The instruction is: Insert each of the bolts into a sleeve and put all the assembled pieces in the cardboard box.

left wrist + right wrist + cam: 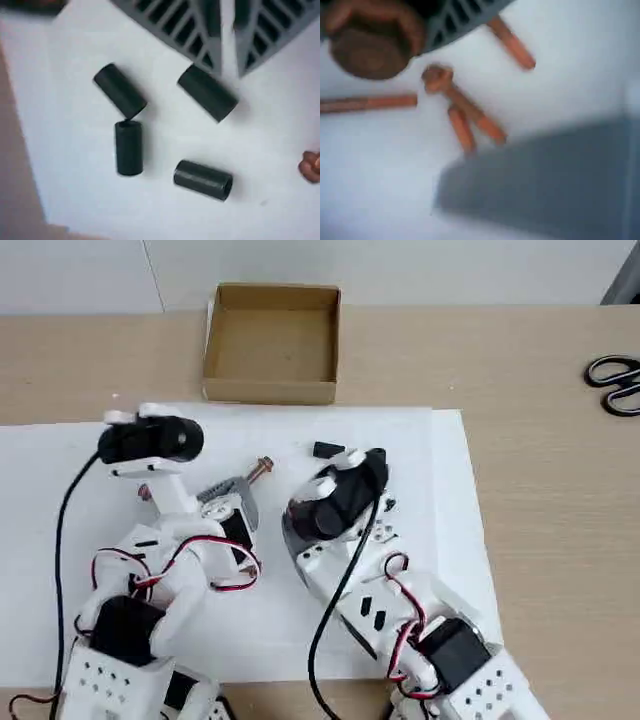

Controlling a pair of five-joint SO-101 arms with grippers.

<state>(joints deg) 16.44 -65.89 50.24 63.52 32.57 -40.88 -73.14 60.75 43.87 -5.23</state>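
The table [540,490] carries a white sheet [270,615] as the work area, likely so that small dark and coppery parts stand out. Going by what each wrist camera sees, the right arm [150,540] is the one at 8 o'clock on the sheet in the high view. The left arm [410,605] is at 5 o'clock.

The cardboard box [270,390] sits open at 12 o'clock, just past the sheet's far edge, where either arm could drop finished pieces. Its floor looks bare, so I judge that nothing has been delivered yet. Scissors [615,383] lie at 2 o'clock, well apart from the work.

The right gripper [242,484] is clamped on the held bolt [260,468]. The bolt's head faces the right wrist camera. The left gripper [227,67] hovers over the sleeves, its jaws only narrowly parted with nothing between them. It would likely need to widen to take one.

Four black sleeves [129,148] lie loose on the sheet. The nearest sleeve [207,93] is just beside the jaw tips, so it looks like the likely pick. Two others touch at their ends, which could get in the way of a grasp. The loose bolts [367,102] wait on the sheet under the right wrist, two of them crossed.
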